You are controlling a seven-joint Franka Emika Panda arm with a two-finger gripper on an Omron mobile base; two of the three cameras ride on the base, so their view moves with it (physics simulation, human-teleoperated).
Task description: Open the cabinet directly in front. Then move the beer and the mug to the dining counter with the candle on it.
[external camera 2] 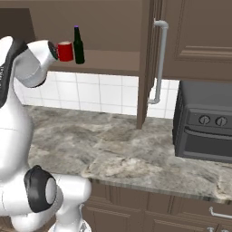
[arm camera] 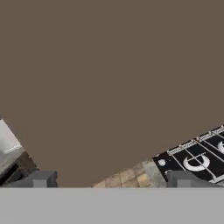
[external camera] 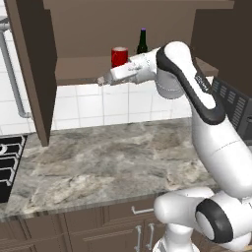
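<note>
Left base view: I log the dark brown wooden wall cabinet (external camera: pixel 147 29) standing open, its left door (external camera: pixel 34 69) swung out toward me edge-on; on its bottom shelf sit the short red cylindrical mug (external camera: pixel 119 56) and, just beside it to the right, the slim dark glass beer bottle with a purple cap (external camera: pixel 142 42), both upright. My white arm's gripper (external camera: pixel 102 80) reaches left at the level of the shelf's front edge, below and left of the mug; from here I cannot tell how its fingers stand. Below lies the grey-brown veined stone worktop (external camera: pixel 108 162), with a black stove (external camera: pixel 9 162) at its left end. Right base view: mug (external camera 2: pixel 65 51) and bottle (external camera 2: pixel 79 45) side by side on the shelf, the right door's long silver bar handle (external camera 2: pixel 158 63) hanging forward, a dark grey oven (external camera 2: pixel 204 122) on the worktop. Hand view: flat brown panel close ahead; two dark fingertips (arm camera: pixel 41 178) set wide apart with nothing between them; black burners (arm camera: pixel 197 157) lower right.
</note>
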